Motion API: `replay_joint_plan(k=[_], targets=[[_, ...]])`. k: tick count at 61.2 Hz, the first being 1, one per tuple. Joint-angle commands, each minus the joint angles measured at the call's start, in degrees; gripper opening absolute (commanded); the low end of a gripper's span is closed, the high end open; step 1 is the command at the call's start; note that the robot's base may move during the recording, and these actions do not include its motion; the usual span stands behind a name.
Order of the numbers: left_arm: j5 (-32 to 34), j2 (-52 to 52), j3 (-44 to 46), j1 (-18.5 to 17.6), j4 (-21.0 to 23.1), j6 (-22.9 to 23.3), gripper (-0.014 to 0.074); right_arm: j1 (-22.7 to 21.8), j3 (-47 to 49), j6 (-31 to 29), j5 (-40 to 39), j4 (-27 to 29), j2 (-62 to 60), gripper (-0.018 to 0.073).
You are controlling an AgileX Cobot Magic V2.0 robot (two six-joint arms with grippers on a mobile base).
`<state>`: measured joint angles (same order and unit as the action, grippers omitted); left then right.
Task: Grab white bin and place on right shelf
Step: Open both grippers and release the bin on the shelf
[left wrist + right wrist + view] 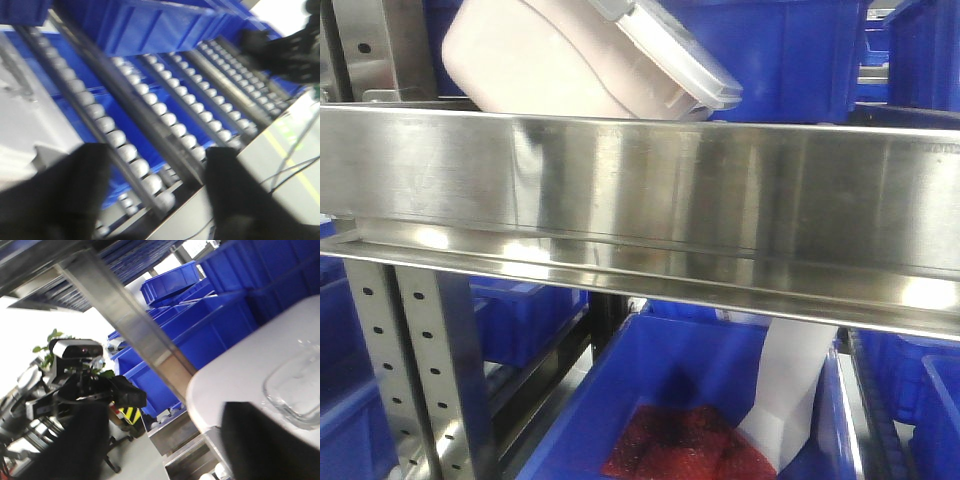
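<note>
Though tilted, white bin (570, 60) sits above right shelf (640, 190) rail; no legible labels.

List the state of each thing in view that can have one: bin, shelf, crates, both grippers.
white bin: lid on, tilted, behind the shelf rail
right shelf: bin partly on it, not flat
blue crate below: open, red material inside
left gripper: open, empty
right gripper: open, beside the bin lid

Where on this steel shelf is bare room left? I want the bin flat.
Bare patch: right of the tilted white bin, along the empty rollers on the right shelf. Crowded: blue crates press behind it.
</note>
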<state>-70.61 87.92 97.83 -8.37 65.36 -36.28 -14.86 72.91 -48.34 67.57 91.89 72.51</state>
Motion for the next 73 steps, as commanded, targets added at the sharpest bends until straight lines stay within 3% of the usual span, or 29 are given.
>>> replay_joint_plan(k=[1,6,8,16,24,32,37,49,63,73], targets=[[-5.86,-4.76,2.08,-0.39,1.12,0.76,0.0043,-0.33,2.05,-0.81,0.06,1.36,-4.09,0.0276],[-5.86,-6.9,2.08,-0.39,-2.4,0.76,-0.0138,-0.33,2.05,-0.52,-1.84,-4.05,-6.53,0.0078],[-5.86,-7.46,2.08,-0.39,-3.98,0.87,-0.0121,-0.33,2.05,0.15,-2.79,-6.07,-7.38,0.0051],[-5.86,-9.99,2.08,-0.39,-14.56,4.16,-0.0118,-0.33,2.05,5.31,-7.1,-19.52,-11.88,0.007],[-4.08,-12.71,1.02,-0.39,-28.98,8.43,-0.0118,-0.33,1.31,13.16,-10.98,-33.88,-16.67,0.007],[2.43,-16.91,-3.78,-0.39,-42.3,12.58,-0.0118,-0.33,-2.55,20.47,-16.05,-47.05,-22.49,0.007],[6.95,-20.35,-8.92,-0.39,-47.17,14.2,-0.0118,-0.33,-6.46,24.1,-18.67,-53.74,-26.35,0.007],[21.72,-29.35,-26.03,-0.39,-48.01,14.2,-0.0118,-0.33,-19.73,24.99,-24.92,-61.04,-36.25,0.007],[42.4,-44.42,-47.82,-0.39,-48.01,13.95,-0.0118,-0.33,-33.97,24.94,-36.03,-61.47,-50.17,0.007],[51.82,-53.8,-57.5,-0.39,-48.01,13.95,-0.0118,-0.33,-39.67,24.94,-42.13,-61.47,-58.35,0.007]])
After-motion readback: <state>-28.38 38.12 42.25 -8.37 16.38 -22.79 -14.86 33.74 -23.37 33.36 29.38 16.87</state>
